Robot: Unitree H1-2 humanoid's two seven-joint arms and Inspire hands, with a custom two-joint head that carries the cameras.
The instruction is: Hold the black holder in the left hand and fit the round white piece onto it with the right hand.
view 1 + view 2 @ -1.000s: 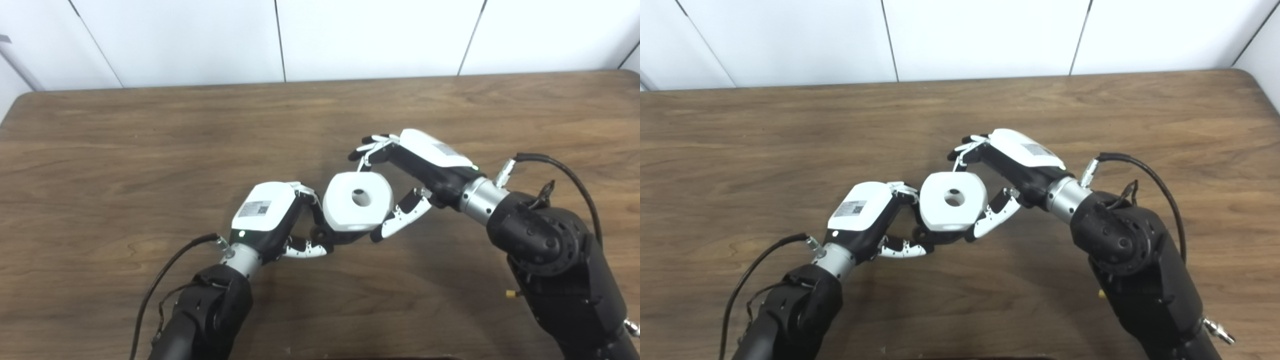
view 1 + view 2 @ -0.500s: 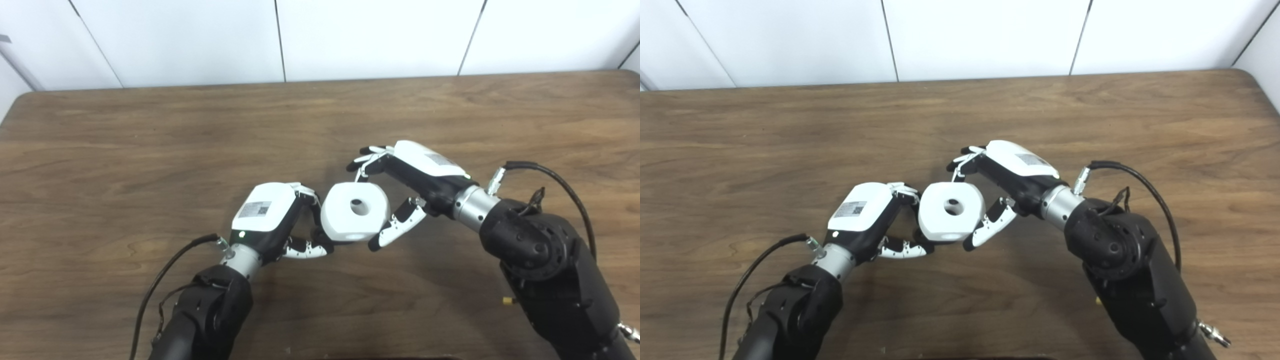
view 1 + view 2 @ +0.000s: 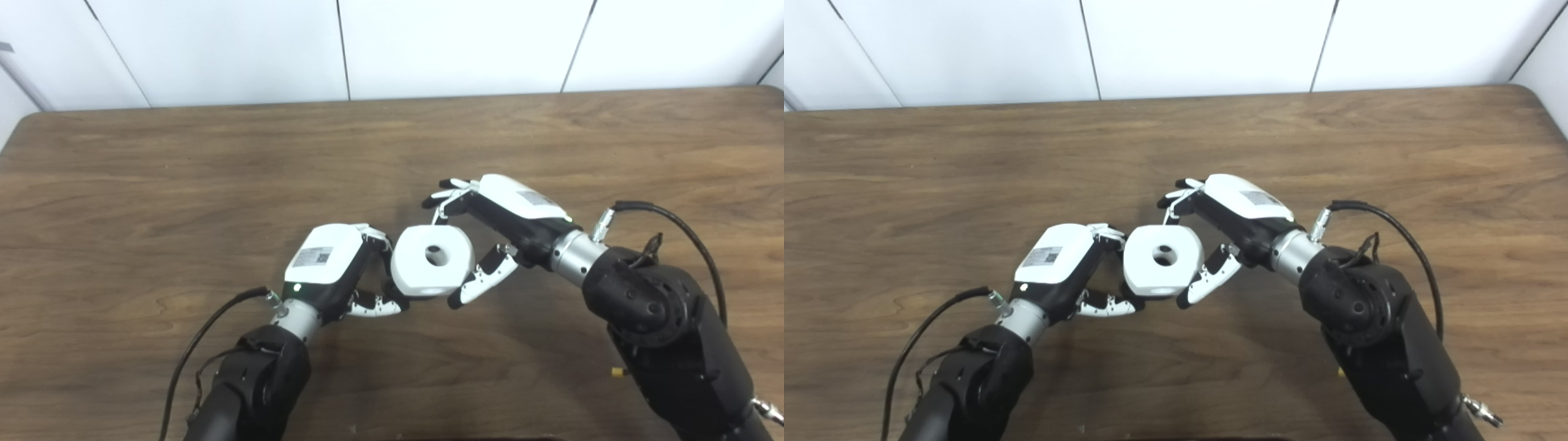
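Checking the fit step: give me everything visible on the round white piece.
The round white piece is a chunky, smooth, plastic-looking disc with rounded edges and a round hole through its middle, face turned up toward the cameras. It sits between both hands above the table: the right hand grips it, and the left hand is right beside it. The black holder beneath is mostly hidden.

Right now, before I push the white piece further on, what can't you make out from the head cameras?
- Black holder: both views, almost all hidden under the round white piece and the left hand.
- Seating depth: unreadable.
- Right hand: fingertip contact behind the piece hidden.
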